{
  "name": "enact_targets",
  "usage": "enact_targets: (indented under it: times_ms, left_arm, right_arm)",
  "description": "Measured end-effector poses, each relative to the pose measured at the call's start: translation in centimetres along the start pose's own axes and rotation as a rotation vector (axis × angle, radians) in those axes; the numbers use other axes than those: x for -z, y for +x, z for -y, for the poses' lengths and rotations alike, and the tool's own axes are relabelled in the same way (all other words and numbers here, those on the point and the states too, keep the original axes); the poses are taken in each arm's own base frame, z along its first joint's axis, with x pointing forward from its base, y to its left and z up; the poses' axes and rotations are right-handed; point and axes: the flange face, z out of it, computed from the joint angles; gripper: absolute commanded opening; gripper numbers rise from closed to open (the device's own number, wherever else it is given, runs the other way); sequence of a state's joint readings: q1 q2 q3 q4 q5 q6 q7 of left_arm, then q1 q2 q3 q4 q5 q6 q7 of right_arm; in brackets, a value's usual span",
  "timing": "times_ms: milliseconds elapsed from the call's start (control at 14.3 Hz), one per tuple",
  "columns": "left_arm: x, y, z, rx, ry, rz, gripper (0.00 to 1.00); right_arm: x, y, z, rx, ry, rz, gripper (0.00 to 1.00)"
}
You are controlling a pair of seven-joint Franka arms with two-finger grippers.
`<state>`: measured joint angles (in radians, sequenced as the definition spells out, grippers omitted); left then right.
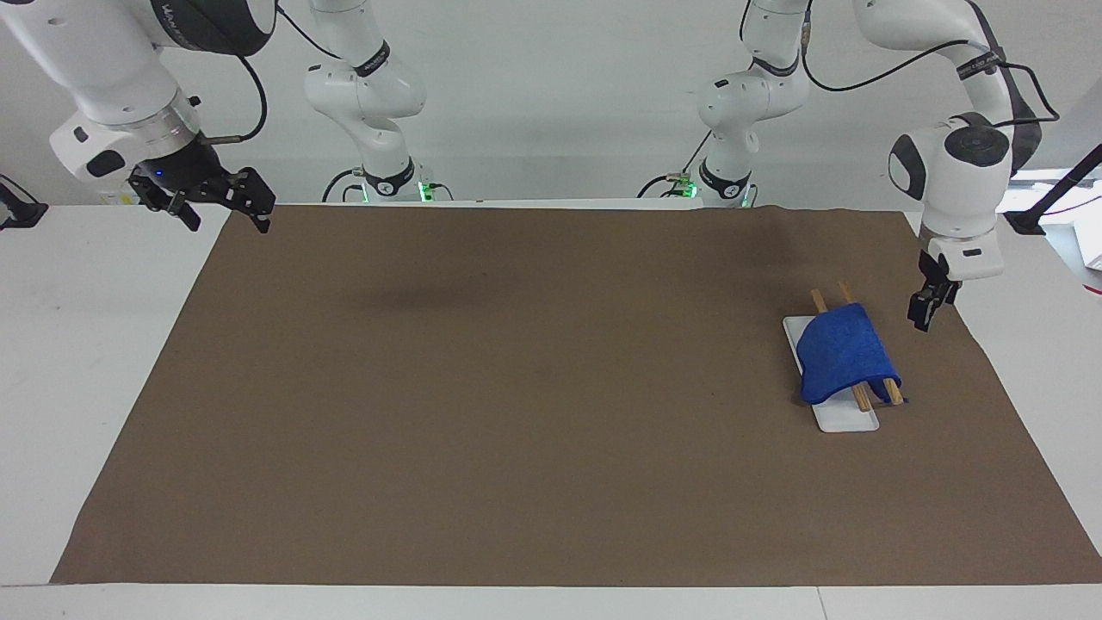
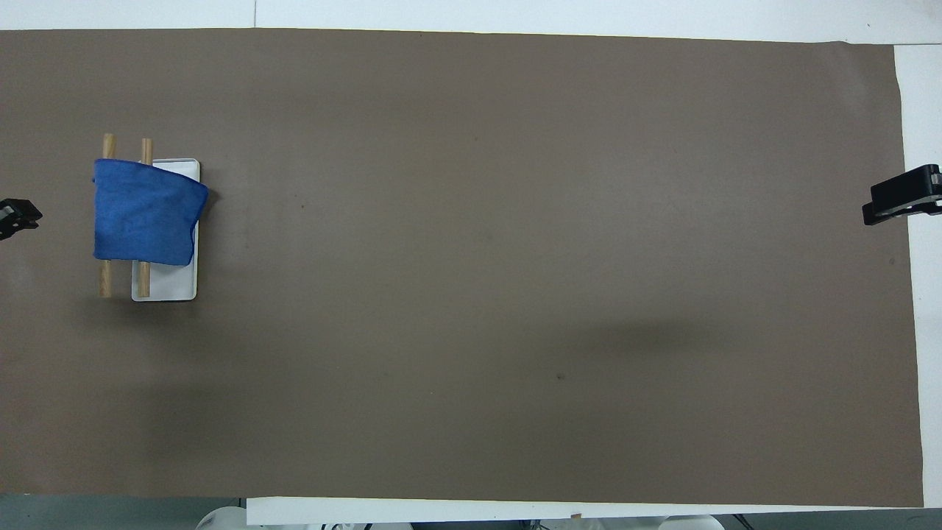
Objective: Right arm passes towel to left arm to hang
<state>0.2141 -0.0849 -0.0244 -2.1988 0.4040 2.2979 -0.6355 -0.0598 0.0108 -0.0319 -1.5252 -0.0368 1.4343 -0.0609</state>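
1. The towel [image 1: 845, 355] looks soft, thin and light. I judge that it bends under its own weight and gives no resistance, so it follows any pull easily.
2. It probably slides on smooth wood, so a pull on one side alone could drag it off the two wooden rods [image 1: 892, 393].
3. If it must be taken again, a hanging edge or a corner seems the best place, pinched firmly.
4. It is bright royal blue, roughly rectangular and a little wrinkled. It lies draped over both rods, above the white tray [image 1: 845, 420], near the edge of the bench [image 1: 534, 396] at the left arm's end.
5. The left gripper [image 1: 925, 308] is in the air just beside the towel, not touching it and holding nothing; I cannot tell its opening.
6. The right gripper [image 1: 222, 200] waits with spread fingers and holds nothing, over the middle of the edge at the right arm's end.
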Motion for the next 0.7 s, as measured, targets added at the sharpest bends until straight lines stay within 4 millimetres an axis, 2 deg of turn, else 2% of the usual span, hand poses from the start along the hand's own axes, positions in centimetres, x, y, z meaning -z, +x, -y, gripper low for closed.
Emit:
enact_targets:
  times_ms: [70, 209, 419, 558, 628, 698]
  left_arm:
    - [1.7, 0.7, 0.0, -0.013, 0.011, 0.039, 1.0]
    - [6.9, 1.2, -0.7, -0.098, -0.001, 0.167, 1.0]
    - [16.1, 0.4, -1.5, -0.249, -0.071, 0.341, 1.0]
    - [21.5, -0.5, -2.5, -0.35, -0.129, 0.391, 1.0]
    - [23.5, -1.1, -3.4, -0.412, -0.156, 0.398, 1.0]
    - [24.6, -1.3, -4.3, -0.473, -0.177, 0.396, 1.0]
  right_arm:
    - [0.0, 0.0, 0.1, 0.003, 0.0, 0.001, 1.0]
    - [0.0, 0.0, 0.3, 0.006, 0.0, 0.002, 1.0]
    - [0.0, 0.0, 0.3, 0.006, 0.0, 0.003, 1.0]
    - [0.0, 0.0, 0.3, 0.006, 0.0, 0.003, 1.0]
    - [0.0, 0.0, 0.3, 0.006, 0.0, 0.003, 1.0]
    - [0.0, 0.0, 0.3, 0.006, 0.0, 0.003, 1.0]
